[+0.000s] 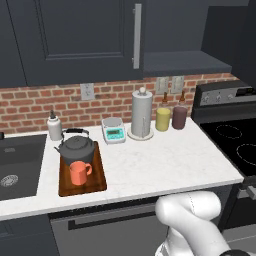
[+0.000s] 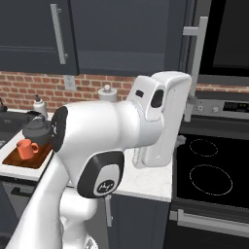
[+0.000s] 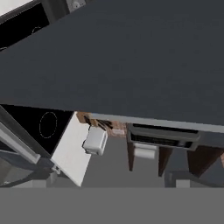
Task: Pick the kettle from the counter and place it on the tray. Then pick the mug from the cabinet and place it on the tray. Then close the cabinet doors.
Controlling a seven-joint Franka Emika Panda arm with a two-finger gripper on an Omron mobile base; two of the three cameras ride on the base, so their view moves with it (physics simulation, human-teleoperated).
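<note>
The kettle (image 1: 76,146) and the mug (image 1: 80,172) both sit on the tray (image 1: 98,184), which lies on the tabletop (image 1: 165,160) beside the sink (image 1: 20,165); the mug stands just in front of the kettle. The left cabinet door (image 1: 75,40) is flat shut. The right cabinet door (image 2: 192,63) stands swung open, its silver bar handle (image 2: 198,58) just past the arm's raised wrist. The jaws are hidden behind the wrist, high by that door, well apart from the tray far below; whether they are spread or pressed together cannot be told.
</note>
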